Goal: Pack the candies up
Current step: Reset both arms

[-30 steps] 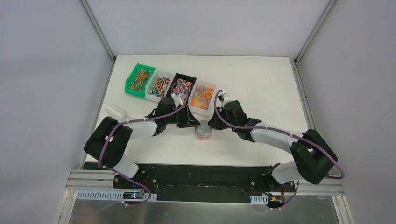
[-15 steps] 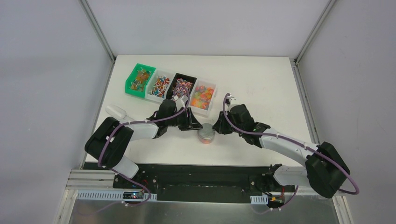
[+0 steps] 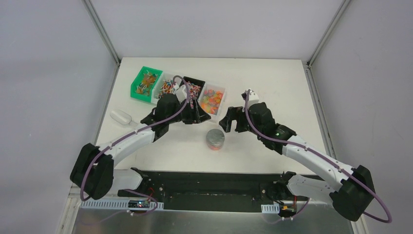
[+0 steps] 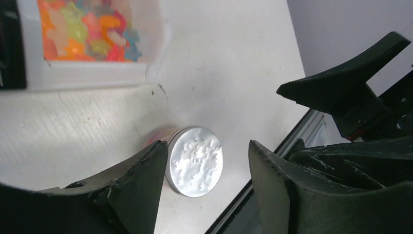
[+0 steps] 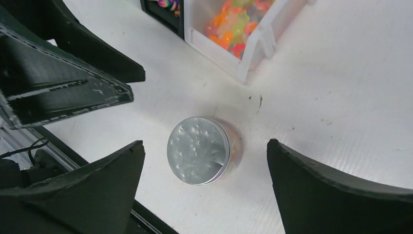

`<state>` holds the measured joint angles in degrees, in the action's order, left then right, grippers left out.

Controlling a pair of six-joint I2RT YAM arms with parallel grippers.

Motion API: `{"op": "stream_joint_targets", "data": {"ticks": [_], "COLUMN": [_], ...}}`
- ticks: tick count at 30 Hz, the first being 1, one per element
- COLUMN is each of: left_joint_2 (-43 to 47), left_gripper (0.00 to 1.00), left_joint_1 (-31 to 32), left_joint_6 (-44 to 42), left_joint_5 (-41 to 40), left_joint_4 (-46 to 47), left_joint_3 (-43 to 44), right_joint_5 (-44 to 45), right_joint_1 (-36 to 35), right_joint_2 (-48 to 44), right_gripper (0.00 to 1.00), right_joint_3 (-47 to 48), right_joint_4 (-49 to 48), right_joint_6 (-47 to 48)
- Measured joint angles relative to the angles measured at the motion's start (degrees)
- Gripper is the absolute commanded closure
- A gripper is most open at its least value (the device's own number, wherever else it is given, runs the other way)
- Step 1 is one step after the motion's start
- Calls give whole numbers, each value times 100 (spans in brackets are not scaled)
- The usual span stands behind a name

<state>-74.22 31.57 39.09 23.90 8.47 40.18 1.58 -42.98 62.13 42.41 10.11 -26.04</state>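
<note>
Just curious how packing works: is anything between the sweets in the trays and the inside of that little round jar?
Yes: a silver lid sits on the jar, covering its mouth, so the candies cannot drop in as things stand.

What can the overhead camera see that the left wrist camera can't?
Only the overhead view shows the green bin and a small white object near the left edge of the table. Only the left wrist view shows the dimples in the silver lid. Both show the lidded jar and the white bin of orange gummy candies.
</note>
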Motion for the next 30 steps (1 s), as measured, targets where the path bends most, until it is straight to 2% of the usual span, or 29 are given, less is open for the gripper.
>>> {"op": "stream_joint_targets", "data": {"ticks": [5, 6, 7, 15, 21, 30], "left_joint_2": [776, 927, 1047, 2138, 2868, 3292], "left_gripper": [21, 8, 2, 1, 1, 1], "left_joint_1": [0, 0, 0, 0, 0, 0], "left_joint_6": [-470, -573, -636, -1161, -1434, -1617], "left_joint_5": [-726, -874, -1010, -1971, -2507, -2592], "left_joint_4": [-739, -870, -981, -1746, -1939, -1932], "left_joint_3": [562, 669, 752, 1213, 1198, 758], "right_joint_5": [304, 374, 417, 1075, 2109, 2472], "right_joint_1": [0, 0, 0, 0, 0, 0], "right_joint_2": [-457, -553, -629, -1467, -1976, -2430], "right_gripper": [0, 0, 0, 0, 0, 0], "right_joint_3": [398, 470, 527, 702, 708, 708], "right_joint_4": [398, 470, 527, 745, 981, 1204], "right_joint_6": [107, 133, 166, 229, 90, 275]}}
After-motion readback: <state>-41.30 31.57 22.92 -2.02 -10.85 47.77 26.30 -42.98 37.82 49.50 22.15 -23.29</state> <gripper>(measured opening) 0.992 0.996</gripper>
